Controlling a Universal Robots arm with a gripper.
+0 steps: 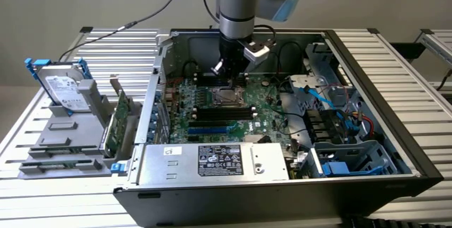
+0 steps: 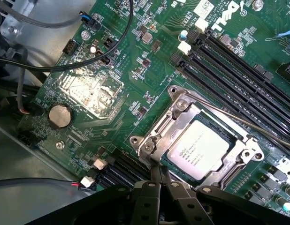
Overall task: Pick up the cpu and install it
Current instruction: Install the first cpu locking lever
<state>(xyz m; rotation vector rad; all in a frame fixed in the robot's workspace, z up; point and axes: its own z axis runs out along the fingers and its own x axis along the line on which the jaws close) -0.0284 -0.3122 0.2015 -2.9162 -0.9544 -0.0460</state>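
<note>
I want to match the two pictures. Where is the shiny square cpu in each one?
Exterior view: the cpu sits in its socket on the motherboard, just below the shut gripper.
Wrist view: the cpu lies inside the metal socket frame.
Shared landmark: the black memory slots.

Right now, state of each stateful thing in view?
Silver-topped square cpu: seated in the motherboard socket.
Metal socket frame: around the cpu, retention lever raised.
Gripper: shut, holding nothing, at the socket's edge.
Black tower case: lying on its side, panel off.
Silver hard drive with blue bracket: outside the case, in the grey holder.
</note>
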